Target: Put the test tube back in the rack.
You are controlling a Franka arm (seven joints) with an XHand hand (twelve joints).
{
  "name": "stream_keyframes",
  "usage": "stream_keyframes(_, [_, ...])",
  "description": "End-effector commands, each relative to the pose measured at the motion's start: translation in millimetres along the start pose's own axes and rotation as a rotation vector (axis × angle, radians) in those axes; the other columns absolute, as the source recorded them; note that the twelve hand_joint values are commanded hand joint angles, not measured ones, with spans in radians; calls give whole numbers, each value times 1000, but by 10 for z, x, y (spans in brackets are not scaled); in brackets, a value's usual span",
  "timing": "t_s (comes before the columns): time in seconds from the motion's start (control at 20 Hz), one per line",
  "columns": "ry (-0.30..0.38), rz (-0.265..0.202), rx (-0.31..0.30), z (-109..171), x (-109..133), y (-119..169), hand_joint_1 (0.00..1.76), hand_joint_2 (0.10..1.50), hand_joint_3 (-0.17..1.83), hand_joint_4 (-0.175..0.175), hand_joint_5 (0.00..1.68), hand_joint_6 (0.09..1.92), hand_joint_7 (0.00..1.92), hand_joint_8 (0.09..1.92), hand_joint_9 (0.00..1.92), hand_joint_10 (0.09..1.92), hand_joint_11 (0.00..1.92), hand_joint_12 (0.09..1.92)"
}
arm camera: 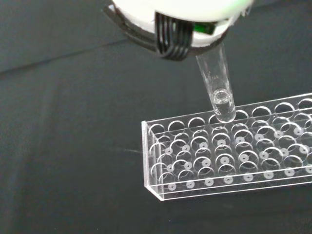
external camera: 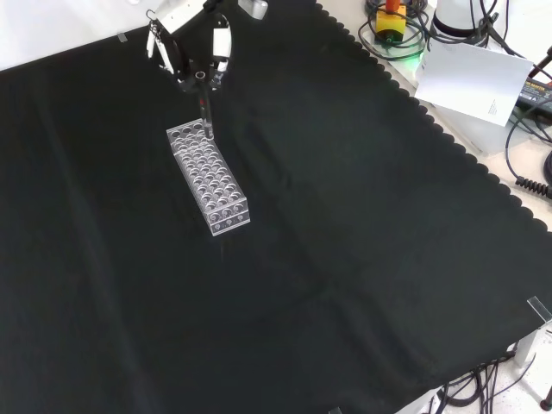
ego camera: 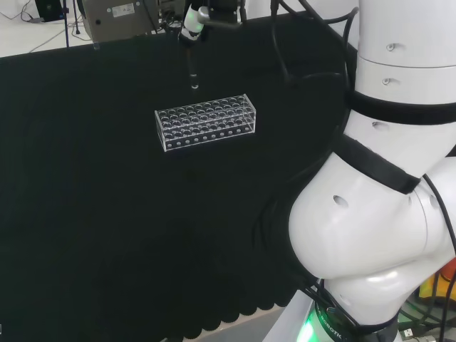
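Black and white hand (external camera: 194, 53) at the front view's top, fingers pinched round the upper end of a clear glass test tube (arm camera: 217, 87) — tube hanging upright, rounded tip down. Just above the holes of the clear plastic rack (external camera: 207, 177), at its far end in the front view — tip not yet inside a hole. Rack flat on the black cloth (external camera: 362, 241).

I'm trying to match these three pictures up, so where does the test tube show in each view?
Head view: test tube hangs upright from the hand, just beyond the rack.
Front view: test tube under the hand, its tip at the rack's far end.
Wrist view: test tube over the rack's edge row.
Shared landmark: the rack.
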State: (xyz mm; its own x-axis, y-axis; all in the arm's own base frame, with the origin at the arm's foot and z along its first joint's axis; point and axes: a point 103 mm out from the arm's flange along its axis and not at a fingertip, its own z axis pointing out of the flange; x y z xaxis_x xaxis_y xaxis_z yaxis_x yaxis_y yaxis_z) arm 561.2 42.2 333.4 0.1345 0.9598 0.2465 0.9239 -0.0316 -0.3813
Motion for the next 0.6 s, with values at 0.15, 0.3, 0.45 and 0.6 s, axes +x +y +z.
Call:
stream_keyframes(0.15, [18,-8,14,52,24,53,1430,712,480,-175,1338,271,1371,784,1480,87,668,1300])
stream_keyframes(0.3, [29,-8,11,42,3,77,1429,712,480,-175,1338,271,1371,784,1480,87,668,1300])
stream_keyframes(0.45, [37,-7,13,48,-23,101,1430,712,480,-175,1338,271,1371,784,1480,87,668,1300])
stream_keyframes(0.6, [47,-2,19,74,-52,134,1430,712,480,-175,1338,270,1371,784,1481,87,668,1300])
